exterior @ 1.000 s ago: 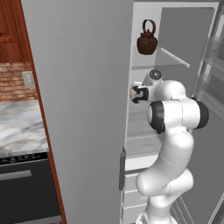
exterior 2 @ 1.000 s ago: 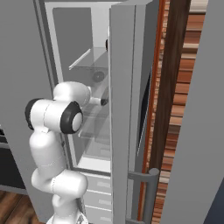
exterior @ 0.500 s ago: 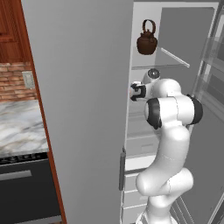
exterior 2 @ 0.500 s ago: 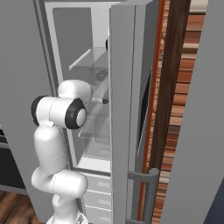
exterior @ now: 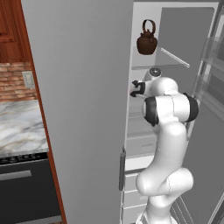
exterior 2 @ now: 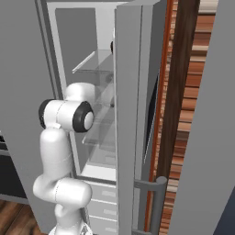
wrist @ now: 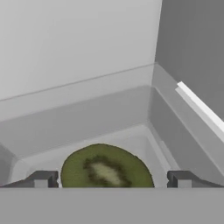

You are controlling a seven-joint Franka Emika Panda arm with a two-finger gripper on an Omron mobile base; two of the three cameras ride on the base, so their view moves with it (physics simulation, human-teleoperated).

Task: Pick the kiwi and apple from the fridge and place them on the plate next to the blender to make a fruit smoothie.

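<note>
Left base view: 1 open fridge (exterior: 83, 87), 1 brown kettle (exterior: 147, 39) on the upper shelf, 1 gripper (exterior: 134, 89) reaching in under that shelf.

Right base view: 1 fridge door (exterior 2: 133, 105) swung open, arm inside by the glass shelves.

Hand view: 1 kiwi (wrist: 106, 167), cut face showing, between 2 fingertips (wrist: 43, 178), on the pale fridge shelf. Spread wide, gripping nothing, apart from the fruit on both sides.

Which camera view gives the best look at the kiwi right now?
The hand view: the kiwi lies close, between the open gripper fingertips, on a pale fridge shelf. In the two base views I cannot make it out.
</note>
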